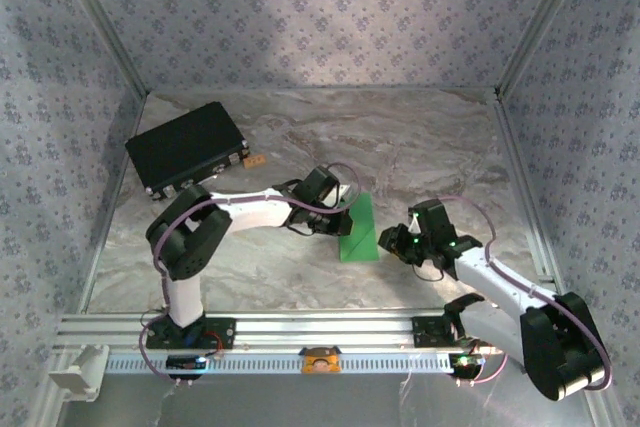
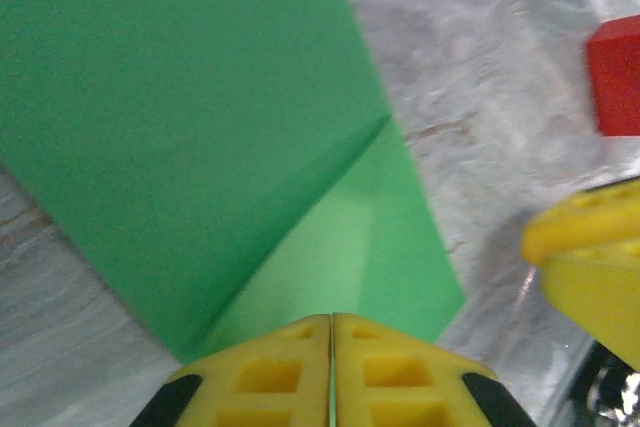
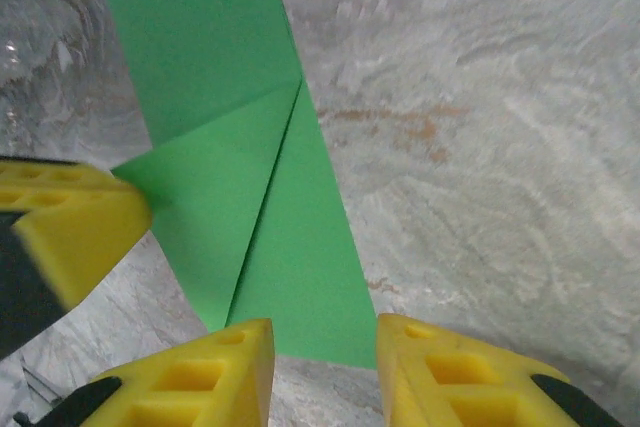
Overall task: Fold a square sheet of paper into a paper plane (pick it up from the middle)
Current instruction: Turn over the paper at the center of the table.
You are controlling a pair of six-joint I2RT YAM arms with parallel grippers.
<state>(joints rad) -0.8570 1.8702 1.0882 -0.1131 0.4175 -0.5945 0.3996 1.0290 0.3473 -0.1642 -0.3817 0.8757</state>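
The square sheet of paper [image 1: 360, 235] is bright green and lies folded on the marble table, with a diagonal flap creased across it [image 3: 230, 197]. It reads as a folded strip rather than a pointed paper plane. My left gripper [image 1: 344, 215] is at the sheet's left side. In the left wrist view its yellow fingers [image 2: 332, 319] are pressed together, with a thin green edge of the paper [image 2: 200, 117] between them. My right gripper [image 1: 396, 241] is at the sheet's right side. Its fingers stand apart [image 3: 325, 352] over the strip's near end, with nothing pinched.
A black rectangular case [image 1: 188, 147] lies at the back left, with a small orange-tan block [image 1: 255, 160] beside it. A red object shows in the left wrist view [image 2: 615, 77]. Patterned walls and metal rails [image 1: 300, 327] bound the table.
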